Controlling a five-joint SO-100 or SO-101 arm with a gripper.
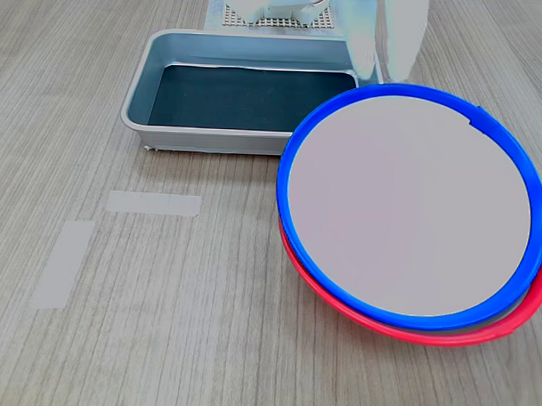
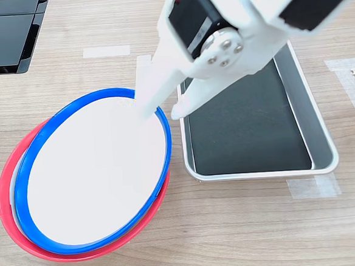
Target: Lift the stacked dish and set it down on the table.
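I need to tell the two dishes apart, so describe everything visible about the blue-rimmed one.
The large round shallow dish with a bright blue rim has a plain pale grey-white inside and looks like plastic. A small notch breaks its rim at the first exterior view's upper right. It sits empty, nested slightly off-centre in the same-sized red-rimmed dish, beside the grey metal tray. The white tool is open over its edge.
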